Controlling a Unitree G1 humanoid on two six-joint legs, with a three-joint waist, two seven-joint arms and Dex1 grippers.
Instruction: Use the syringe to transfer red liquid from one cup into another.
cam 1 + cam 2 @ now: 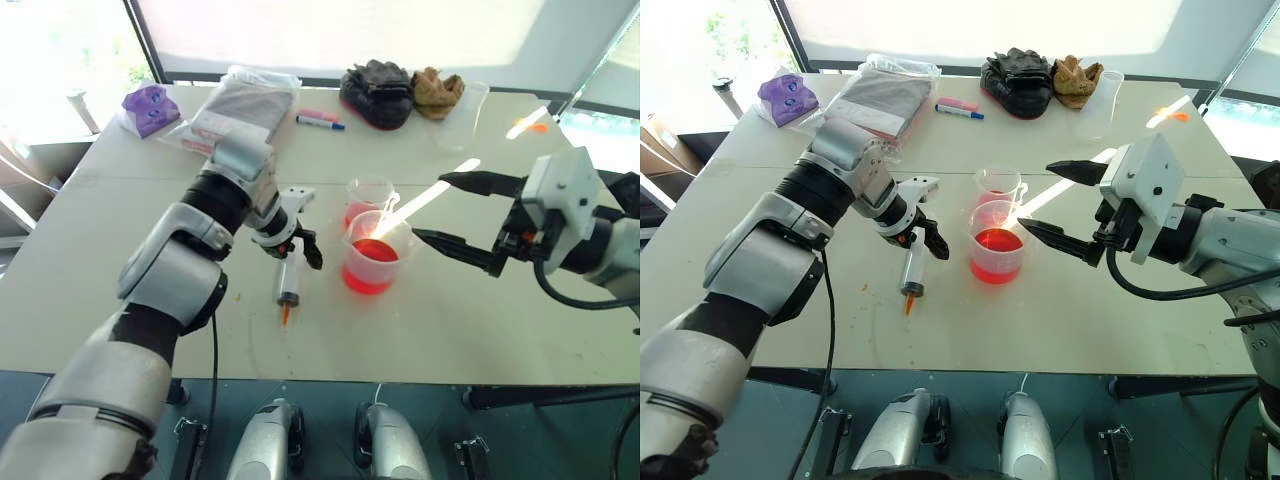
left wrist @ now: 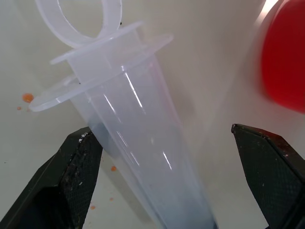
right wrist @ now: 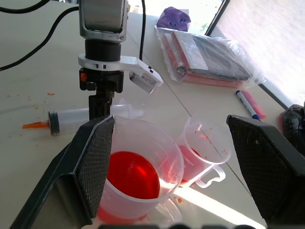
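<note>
Below left tool (image 1: 300,243): syringe (image 1: 288,285) lying flat on surface (image 1: 450,330), barrel between wide, unclosed fingers.
Risk: off-centre pinch rolls syringe toward larger cup (image 1: 372,255).
Right tool (image 1: 462,215): wide, empty.

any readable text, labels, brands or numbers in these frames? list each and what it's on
None can be read.
Bagged packet: pale label strip with print, too small to read.
Marker pen: no legible marking.
Syringe: no scale marks or print legible on the barrel.
Larger cup and smaller cup: no graduations legible.
Purple object: dark marks, not readable as text.
</note>
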